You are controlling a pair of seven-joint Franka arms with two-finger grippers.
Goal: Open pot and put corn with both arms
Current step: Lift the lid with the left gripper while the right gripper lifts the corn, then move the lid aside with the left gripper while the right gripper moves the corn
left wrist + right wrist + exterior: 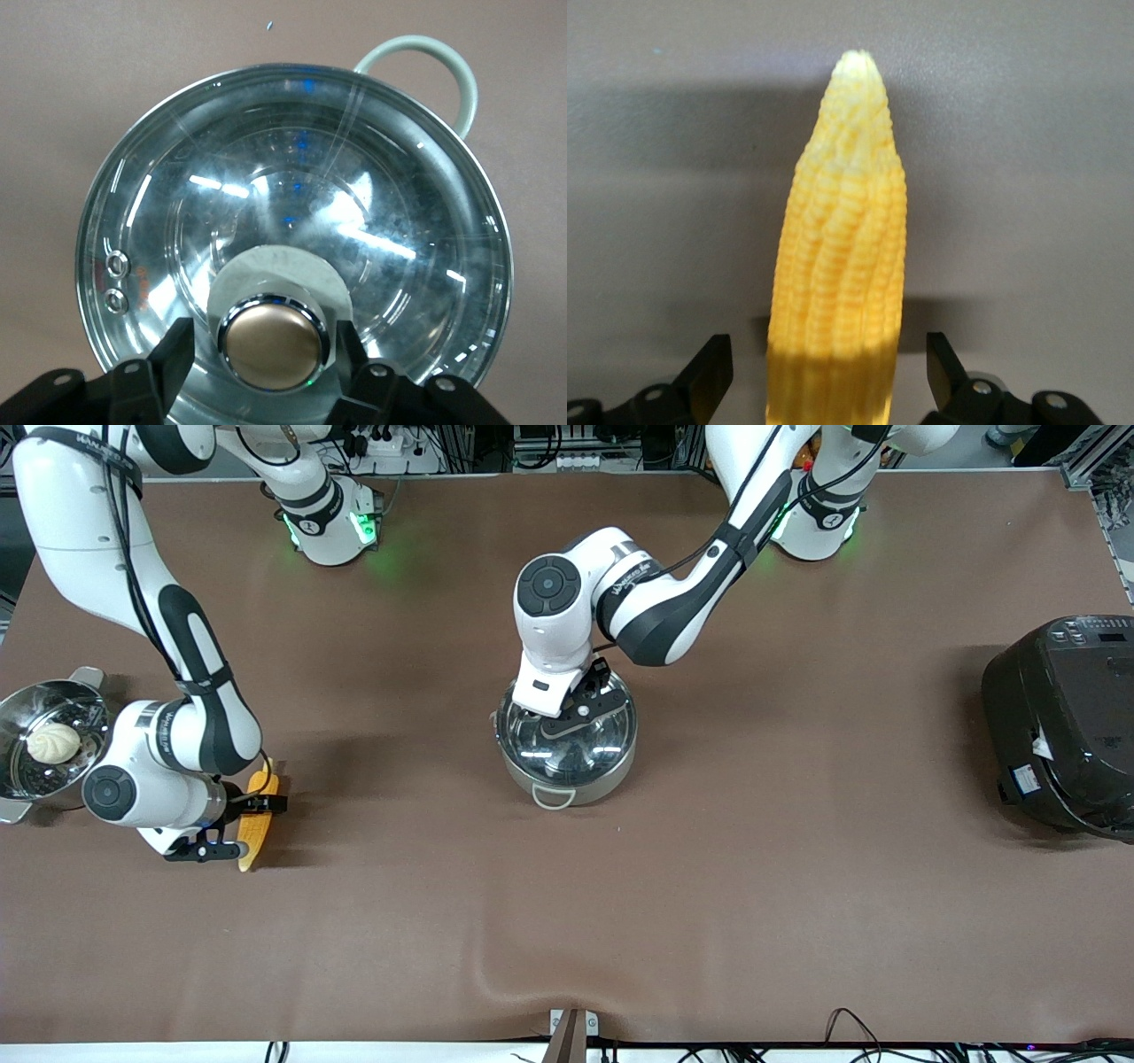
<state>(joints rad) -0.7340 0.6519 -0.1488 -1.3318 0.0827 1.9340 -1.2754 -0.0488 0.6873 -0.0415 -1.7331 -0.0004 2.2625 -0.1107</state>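
The steel pot [567, 775] stands mid-table with its clear glass lid [576, 748] on. In the left wrist view the lid [292, 204] has a copper-coloured knob [272, 343]. My left gripper [580, 708] is low over the lid, open, with its fingers [180, 345] on either side of the knob and not clamped on it. The yellow corn [263, 790] lies on the table toward the right arm's end. My right gripper [239, 828] is down over it, open, with a gap between each of its fingers [713, 359] and the cob [842, 239].
A steel steamer pot [18, 779] with a white bun [53, 741] stands at the table edge beside the right arm. A big black rice cooker [1063, 717] stands at the left arm's end. The brown cloth wrinkles near the front edge [532, 974].
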